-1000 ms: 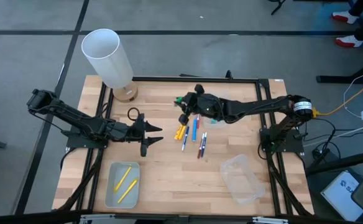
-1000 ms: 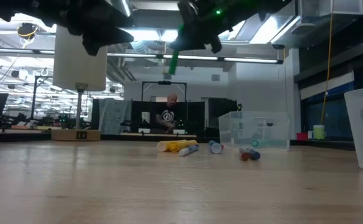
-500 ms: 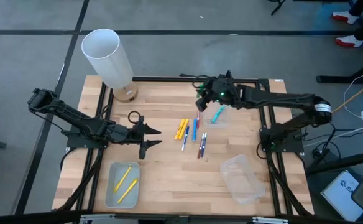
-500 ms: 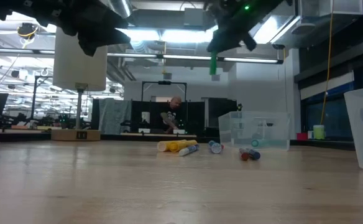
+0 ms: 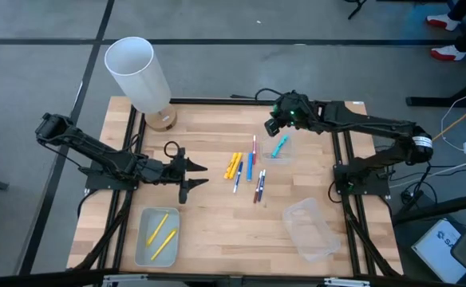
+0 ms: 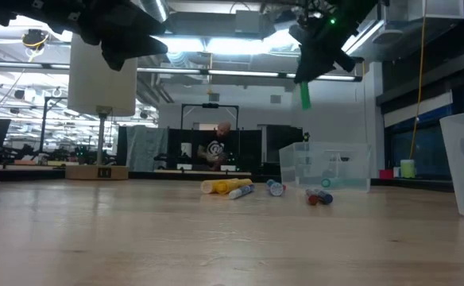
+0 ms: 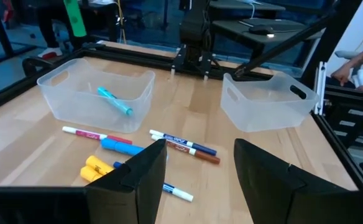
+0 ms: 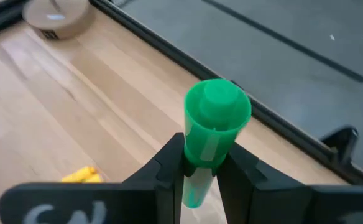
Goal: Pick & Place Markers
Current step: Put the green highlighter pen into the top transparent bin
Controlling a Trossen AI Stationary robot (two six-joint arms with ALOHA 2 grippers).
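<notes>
My right gripper [image 5: 273, 126] hovers high above the far side of the table, shut on a green marker [image 6: 304, 95]. It is next to the far clear tray [image 5: 279, 156], in which a teal marker [image 5: 279, 146] lies. Several markers [image 5: 246, 169] in yellow, blue, red and purple lie flat on the wood mid-table. My left gripper [image 5: 199, 176] waits open to the left of them, its fingers [image 7: 138, 177] pointing at them. Two yellow markers [image 5: 159, 233] lie in the near-left tray [image 5: 142, 253]. My right gripper pinches the green marker between its two fingers [image 8: 169, 168], on the barrel just below the wide cap end [image 8: 215, 115]. The fingers come from above and lie across the marker. It is lifted clear, and its other end [image 6: 305, 102] hangs below the fingers, almost upright.
A tall white cylinder [image 5: 140, 74] stands on a cardboard base at the far-left corner. A third clear tray [image 5: 310, 229] sits near right, with nothing seen in it. Bare wood lies between the trays. A person [image 6: 214, 149] shows in the room beyond.
My right gripper has carried the green marker from above the loose markers toward the table's right and far edges, staying high, to the far tray. It has stayed shut on the marker. The loose markers have not moved.
</notes>
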